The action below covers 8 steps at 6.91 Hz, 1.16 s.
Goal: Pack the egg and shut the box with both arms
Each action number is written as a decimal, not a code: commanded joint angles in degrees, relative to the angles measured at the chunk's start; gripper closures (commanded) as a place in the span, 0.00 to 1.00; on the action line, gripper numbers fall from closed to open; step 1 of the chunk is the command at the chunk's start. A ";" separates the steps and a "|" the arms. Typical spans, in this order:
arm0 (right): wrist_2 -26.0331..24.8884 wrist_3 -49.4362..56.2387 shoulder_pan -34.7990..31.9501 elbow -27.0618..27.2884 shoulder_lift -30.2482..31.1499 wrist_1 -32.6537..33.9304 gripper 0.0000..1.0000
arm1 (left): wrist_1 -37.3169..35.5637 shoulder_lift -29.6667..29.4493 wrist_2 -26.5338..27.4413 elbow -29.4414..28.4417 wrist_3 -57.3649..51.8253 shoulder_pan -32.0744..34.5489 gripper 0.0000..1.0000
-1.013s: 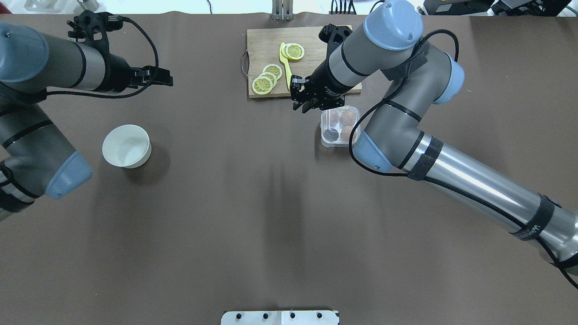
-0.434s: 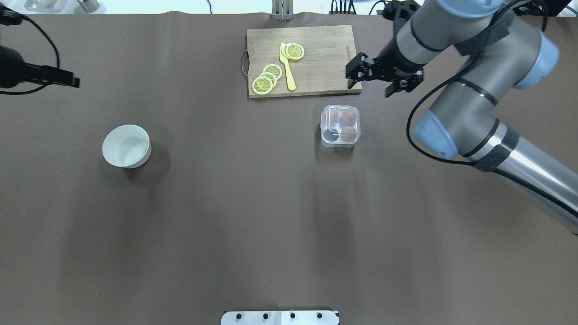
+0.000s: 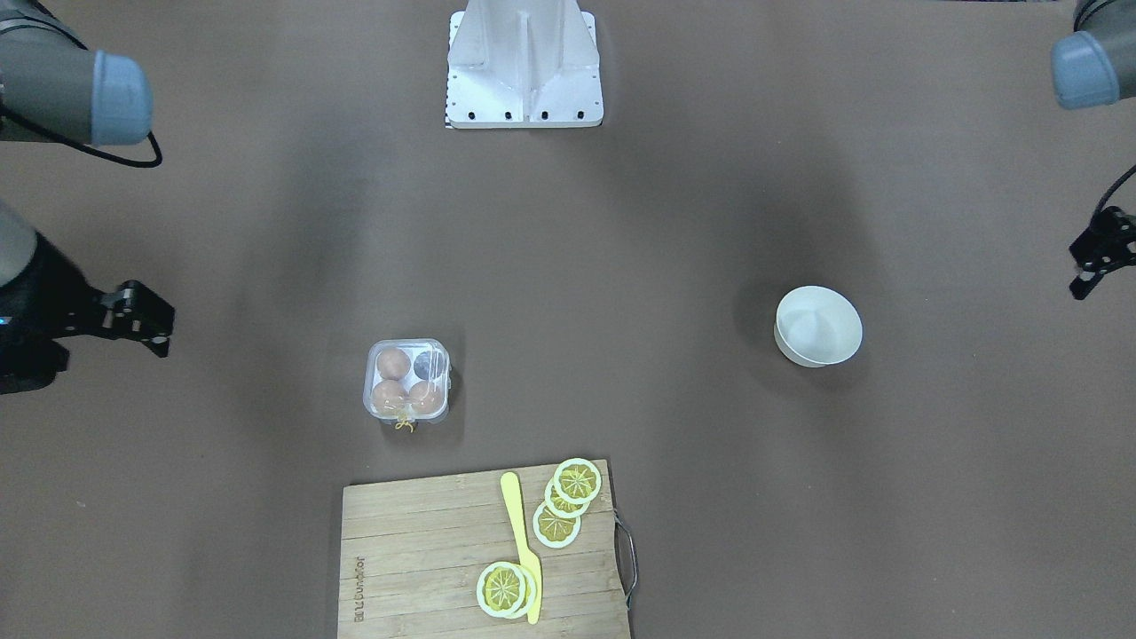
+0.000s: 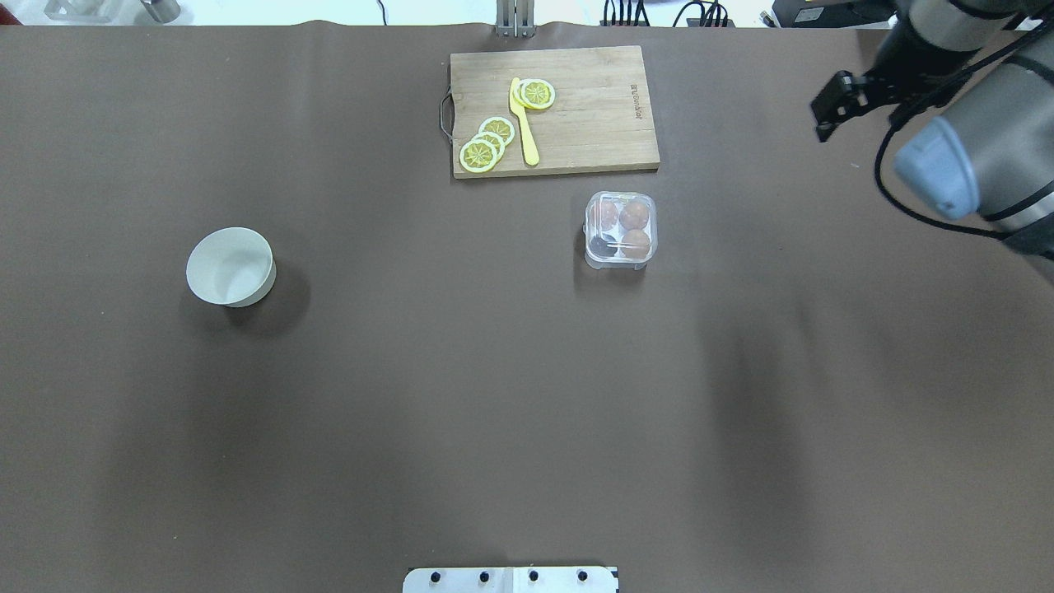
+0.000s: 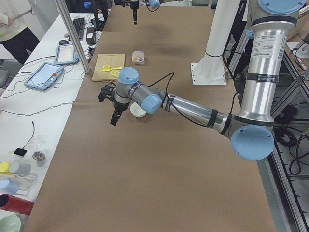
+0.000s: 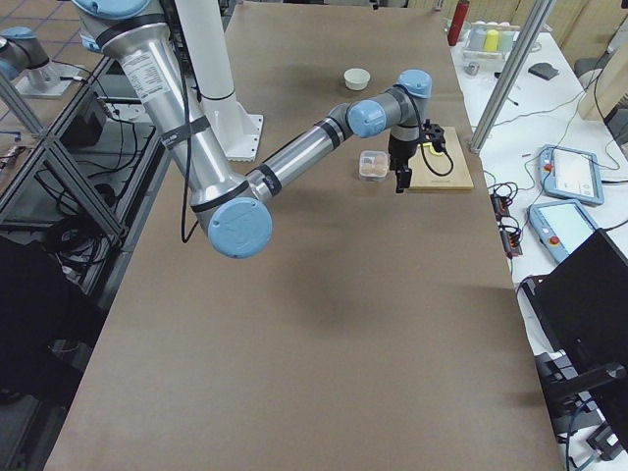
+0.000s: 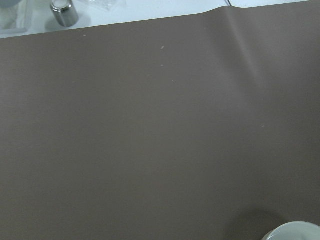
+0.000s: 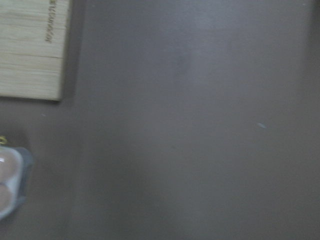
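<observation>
We judge the task nearly finished. The box [image 4: 621, 231] sits on the tabletop [image 4: 494, 371] near the cutting board [image 4: 593, 123], its lid seemingly down, with an egg [image 4: 634, 216] in three cells. The right claw [image 3: 164, 328] looks spread and the left claw [image 3: 1084, 275] looks spread too. Both hang at opposite tabletop ends, well apart from the box. Next we would only check the latch; the room around the box is open.
</observation>
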<state>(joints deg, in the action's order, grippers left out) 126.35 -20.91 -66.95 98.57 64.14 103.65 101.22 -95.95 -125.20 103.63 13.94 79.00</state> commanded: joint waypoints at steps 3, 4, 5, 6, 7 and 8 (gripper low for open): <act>6.89 33.09 -22.13 -12.31 11.78 1.92 0.00 | -9.47 4.87 -4.15 -1.76 -11.65 7.56 0.02; 6.98 35.56 -24.43 -12.78 14.06 1.82 0.00 | -9.55 6.11 -5.66 -1.94 -11.65 7.92 0.02; 7.06 37.15 -26.19 -12.35 16.09 1.82 0.00 | -9.47 7.43 -5.76 -2.20 -11.65 8.01 0.03; 7.06 37.08 -26.56 -11.56 16.37 2.26 0.00 | -9.47 7.70 -5.67 -2.38 -11.48 8.01 0.02; 7.06 36.21 -26.56 -11.47 16.46 2.35 0.00 | -9.55 7.70 -5.58 -2.81 -11.22 8.01 0.02; 7.06 36.11 -26.56 -11.47 16.63 2.35 0.00 | -9.38 9.18 -5.76 -3.69 -11.30 8.01 0.02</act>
<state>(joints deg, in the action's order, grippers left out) 133.41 15.46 -93.37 86.98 80.47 105.92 91.74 -87.96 -130.84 100.76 2.60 86.99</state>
